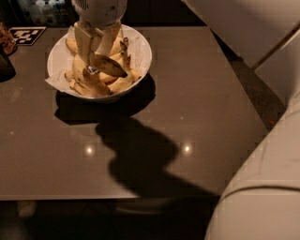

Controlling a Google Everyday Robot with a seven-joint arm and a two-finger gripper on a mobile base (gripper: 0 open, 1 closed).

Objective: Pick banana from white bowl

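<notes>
The white bowl (143,55) stands at the table's back left, with crinkled white paper (55,82) over its rim and several spotted yellow bananas (88,84) inside. My gripper (97,50) hangs slightly tilted over the bowl's middle from its white wrist (99,10). Its two fingers (83,43) reach in among the fruit and are closed on one banana (110,67). That banana lies tilted across and slightly above the others.
A black-and-white tag (27,34) lies at the back left corner and a dark object (5,65) stands at the left edge. My arm's white shell (262,197) fills the right side. The brown table (197,108) ends near the front, with floor to the right.
</notes>
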